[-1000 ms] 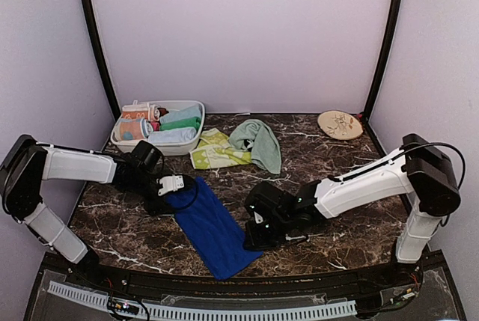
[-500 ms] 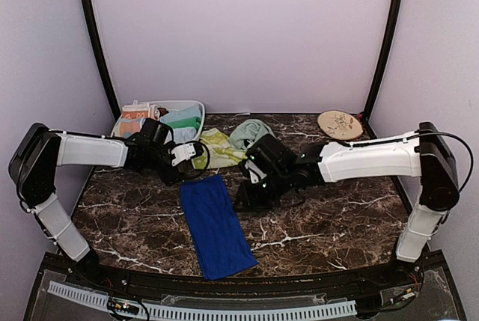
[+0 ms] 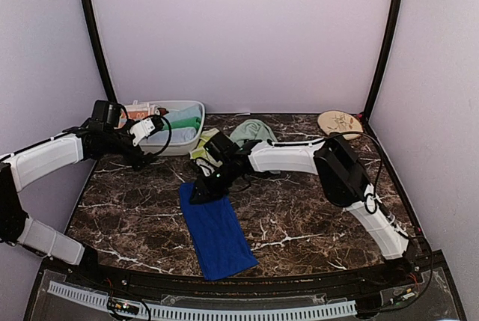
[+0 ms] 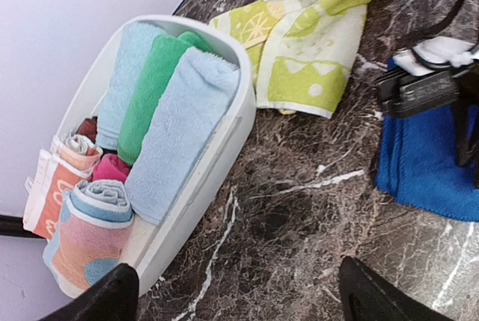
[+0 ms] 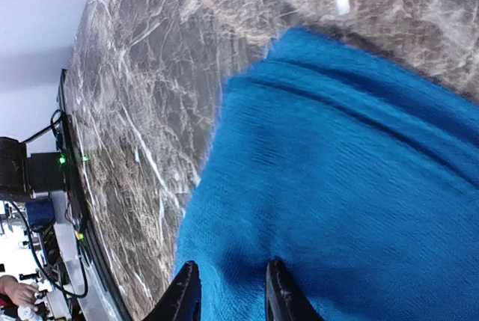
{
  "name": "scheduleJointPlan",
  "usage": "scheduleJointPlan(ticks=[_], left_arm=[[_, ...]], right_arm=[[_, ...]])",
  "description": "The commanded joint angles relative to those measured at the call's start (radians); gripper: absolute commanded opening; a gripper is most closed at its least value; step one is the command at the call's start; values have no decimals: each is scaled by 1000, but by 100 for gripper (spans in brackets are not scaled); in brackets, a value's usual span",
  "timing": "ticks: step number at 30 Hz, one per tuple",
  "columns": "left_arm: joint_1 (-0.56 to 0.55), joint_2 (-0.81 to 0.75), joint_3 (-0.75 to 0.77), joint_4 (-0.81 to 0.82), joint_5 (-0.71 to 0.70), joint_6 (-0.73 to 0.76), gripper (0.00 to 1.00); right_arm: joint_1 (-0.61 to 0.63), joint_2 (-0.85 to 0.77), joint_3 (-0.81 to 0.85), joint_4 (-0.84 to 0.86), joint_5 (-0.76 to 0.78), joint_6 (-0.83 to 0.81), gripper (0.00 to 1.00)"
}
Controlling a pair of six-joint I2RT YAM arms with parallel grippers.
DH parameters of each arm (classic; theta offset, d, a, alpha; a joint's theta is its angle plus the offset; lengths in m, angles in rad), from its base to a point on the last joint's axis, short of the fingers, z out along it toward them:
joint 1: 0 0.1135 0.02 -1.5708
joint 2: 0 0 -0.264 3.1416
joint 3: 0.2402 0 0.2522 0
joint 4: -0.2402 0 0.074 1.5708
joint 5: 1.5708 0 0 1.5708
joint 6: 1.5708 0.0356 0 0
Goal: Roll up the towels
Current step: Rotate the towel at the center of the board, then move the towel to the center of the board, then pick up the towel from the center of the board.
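blue towel (image 3: pixel 217 231) runs far-to-near, right gripper (image 5: pixel 230 291) narrow, perhaps pinching its far end, left gripper (image 4: pixel 239 292) wide, empty.

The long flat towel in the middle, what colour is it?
The long towel is plain deep blue, seen best in the right wrist view.

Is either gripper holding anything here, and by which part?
Left gripper: nothing, jaws wide open. Right gripper sits on the far end of the blue towel, fingers narrowly apart; whether cloth is pinched cannot be told.

The right hand (image 5: pixel 233 295), fingertips slightly parted, touches the blue towel (image 5: pixel 359 171) on the marble table (image 5: pixel 142 74).
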Motion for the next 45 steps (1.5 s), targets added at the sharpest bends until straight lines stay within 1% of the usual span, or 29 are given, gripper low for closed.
scheduleJointPlan(ticks=[1,3,6,9,10,12,14,16,19,22,23,25,27,33,36,41,43,45], left_arm=[[-3,-103,-62,-72,120,25,99],[-3,-110,-51,-111,156,18,99],[-4,-99,-34,-170,211,36,99],[-13,-102,-30,-259,300,85,96],[-26,-108,-31,-288,322,100,95],[-84,-120,-42,-340,320,139,94],[-163,-139,-73,-363,277,163,93],[-221,-149,-87,-378,283,163,92],[-255,-134,-79,-403,333,124,90],[-306,-131,-92,-406,349,103,89],[-332,-126,-99,-404,354,98,89],[-375,-111,-112,-403,350,93,88],[-430,-96,-131,-399,346,85,84],[-603,-66,-174,-365,323,33,77],[-656,-37,-187,-308,302,1,73],[-683,8,-225,-204,263,-9,67],[-685,37,-237,-174,246,-7,65],[-685,67,-246,-147,228,-16,61]], right_arm=[[-18,32,-42,10,-79,-5,29],[-28,21,-100,74,-57,38,28],[-51,-1,-188,168,1,116,22],[-76,-37,-281,234,141,202,20],[-83,-56,-317,277,172,245,20],[-98,-87,-367,345,233,292,19],[-108,-103,-379,380,279,325,19],[-110,-106,-367,395,315,346,19],[-112,-93,-333,388,351,359,19],[-117,-72,-311,387,319,364,20],[-116,-73,-309,389,310,358,21],[-114,-82,-312,387,292,347,28],[-114,-113,-325,388,277,332,33],[-114,-254,-409,456,226,311,54],[-115,-351,-468,457,227,280,59],[-116,-597,-664,384,317,133,71],[-108,-702,-777,377,377,54,75],[-86,-813,-916,413,442,-16,77]])
